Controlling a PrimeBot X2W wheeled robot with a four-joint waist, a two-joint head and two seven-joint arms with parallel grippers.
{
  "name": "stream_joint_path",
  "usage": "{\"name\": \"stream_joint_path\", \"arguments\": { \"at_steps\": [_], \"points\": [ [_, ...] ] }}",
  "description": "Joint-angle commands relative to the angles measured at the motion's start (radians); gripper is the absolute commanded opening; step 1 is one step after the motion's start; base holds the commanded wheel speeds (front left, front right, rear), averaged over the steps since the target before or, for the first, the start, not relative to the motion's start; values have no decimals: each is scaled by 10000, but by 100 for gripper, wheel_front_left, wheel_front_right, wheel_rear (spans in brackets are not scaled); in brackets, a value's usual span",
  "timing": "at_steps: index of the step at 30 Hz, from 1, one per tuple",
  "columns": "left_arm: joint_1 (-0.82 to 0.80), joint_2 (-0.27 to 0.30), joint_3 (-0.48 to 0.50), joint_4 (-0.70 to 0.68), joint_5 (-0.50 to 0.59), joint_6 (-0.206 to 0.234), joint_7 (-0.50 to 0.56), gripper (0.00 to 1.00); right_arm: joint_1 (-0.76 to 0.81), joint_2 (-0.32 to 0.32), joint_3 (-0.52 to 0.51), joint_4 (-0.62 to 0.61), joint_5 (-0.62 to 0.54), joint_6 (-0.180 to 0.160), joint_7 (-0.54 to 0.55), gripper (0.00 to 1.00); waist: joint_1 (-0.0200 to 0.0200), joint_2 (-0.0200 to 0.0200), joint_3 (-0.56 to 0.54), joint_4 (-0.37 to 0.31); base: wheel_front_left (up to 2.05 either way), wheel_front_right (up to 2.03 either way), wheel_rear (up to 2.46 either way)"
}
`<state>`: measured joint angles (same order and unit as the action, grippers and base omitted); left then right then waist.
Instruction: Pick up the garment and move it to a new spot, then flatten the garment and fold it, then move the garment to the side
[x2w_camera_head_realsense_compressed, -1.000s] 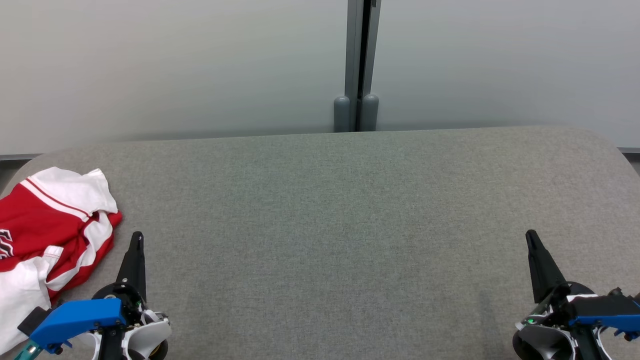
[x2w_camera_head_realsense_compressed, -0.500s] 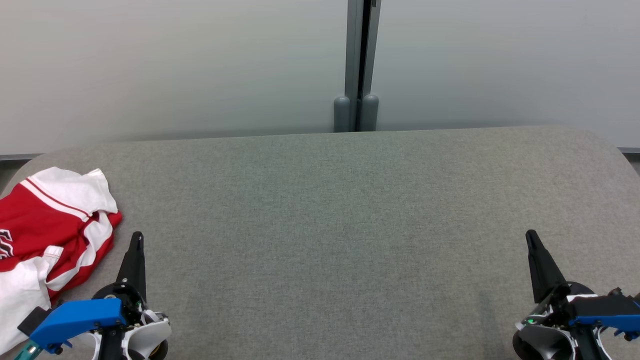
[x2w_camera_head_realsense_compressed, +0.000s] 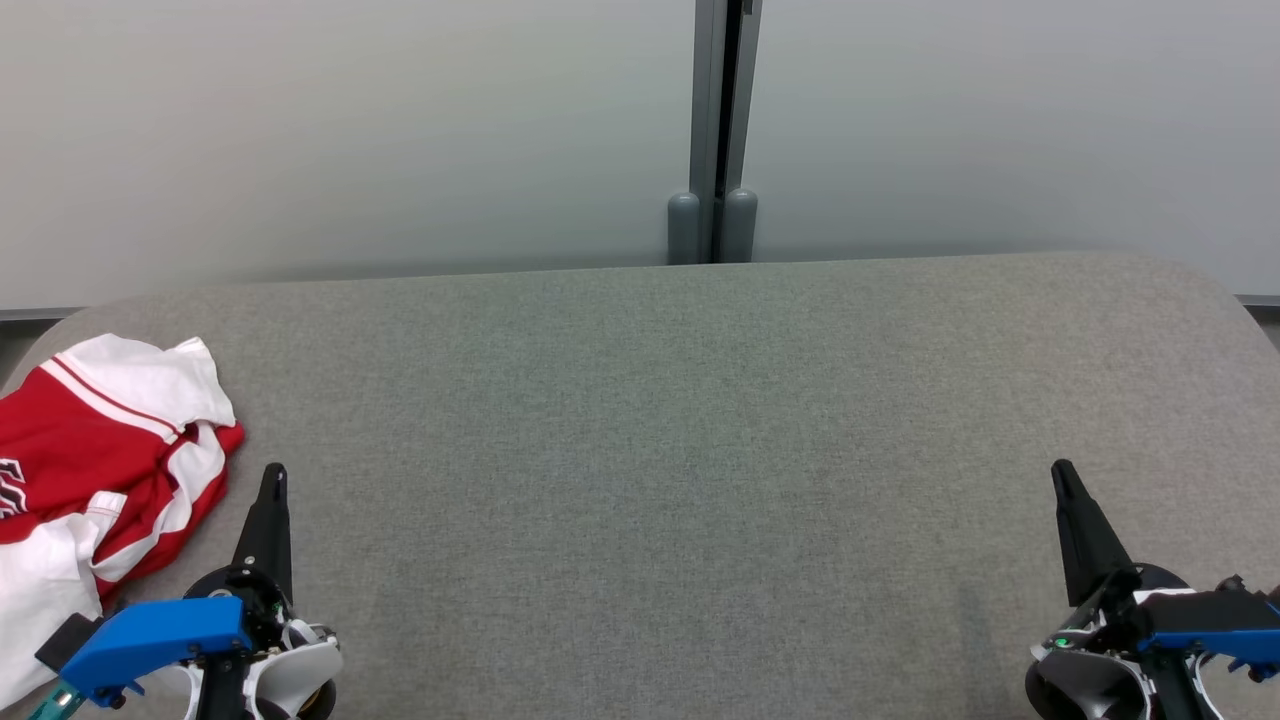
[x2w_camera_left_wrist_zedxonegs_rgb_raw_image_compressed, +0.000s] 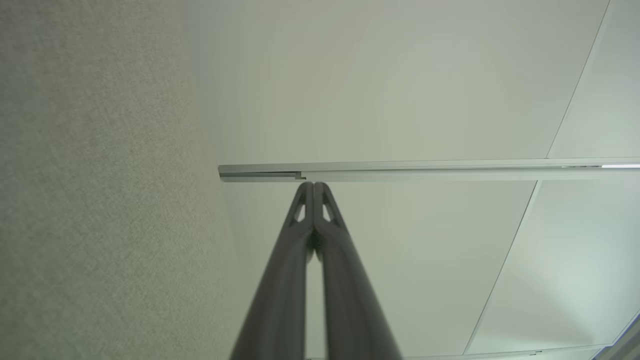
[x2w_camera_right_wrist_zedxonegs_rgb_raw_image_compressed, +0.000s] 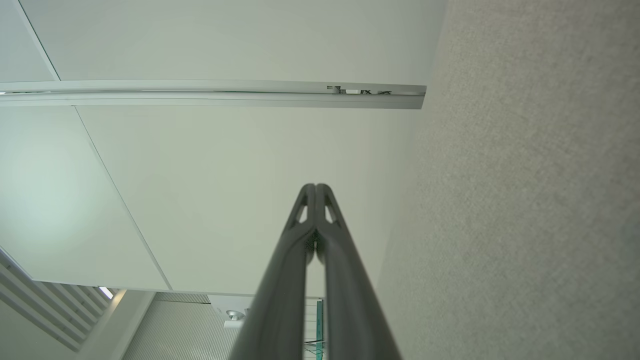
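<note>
A crumpled red and white garment (x2w_camera_head_realsense_compressed: 95, 470) lies at the left edge of the grey table (x2w_camera_head_realsense_compressed: 660, 480), partly cut off by the head view's border. My left gripper (x2w_camera_head_realsense_compressed: 272, 472) rests just right of it, shut and holding nothing, a short gap from the cloth. At the lower right my right gripper (x2w_camera_head_realsense_compressed: 1060, 470) stands shut and empty, far from the garment. The left wrist view has my left gripper (x2w_camera_left_wrist_zedxonegs_rgb_raw_image_compressed: 313, 184) with fingertips pressed together. In the right wrist view my right gripper (x2w_camera_right_wrist_zedxonegs_rgb_raw_image_compressed: 315, 185) is closed the same way.
A pale wall with a grey vertical post (x2w_camera_head_realsense_compressed: 715, 130) stands behind the table's far edge. The table's corners are rounded. Grey felt surface (x2w_camera_left_wrist_zedxonegs_rgb_raw_image_compressed: 90, 175) runs along one side of each wrist view.
</note>
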<state>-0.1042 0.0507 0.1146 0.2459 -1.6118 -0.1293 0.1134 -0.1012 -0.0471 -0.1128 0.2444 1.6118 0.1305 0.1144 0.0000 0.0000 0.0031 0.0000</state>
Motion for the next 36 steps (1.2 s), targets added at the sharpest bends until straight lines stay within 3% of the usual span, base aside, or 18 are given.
{"name": "stream_joint_path", "arguments": {
  "at_steps": [1, 2, 16, 27, 36],
  "points": [
    [-93, -23, 5, -11, -27, -56, 34, 0, -145, -63, -22, 16, 25, 4, 15, 0, 0, 0, 0, 0, 0, 0, 0],
    [2, 0, -1, 10, 2, 2, -7, 100, 3, 4, 4, 10, -3, 0, -5, 100, 0, 0, 1, 0, 0, 0, 0],
    [134, -13, -170, -56, 696, 6, -585, 100, 88, 41, 276, 127, -766, -12, -582, 100, 0, 0, 24, 10, 0, 0, 0],
    [-48, -8, -135, -98, 2301, 2, -1032, 100, -43, 27, 468, -48, -2314, -8, -1033, 100, 0, 0, 44, 16, 0, 0, 0],
    [-183, -3, -132, -44, 4328, -1, -1435, 100, -226, 13, 832, -15, -3968, -5, -1434, 100, 0, 0, 68, 28, 0, 0, 0]
  ]
}}
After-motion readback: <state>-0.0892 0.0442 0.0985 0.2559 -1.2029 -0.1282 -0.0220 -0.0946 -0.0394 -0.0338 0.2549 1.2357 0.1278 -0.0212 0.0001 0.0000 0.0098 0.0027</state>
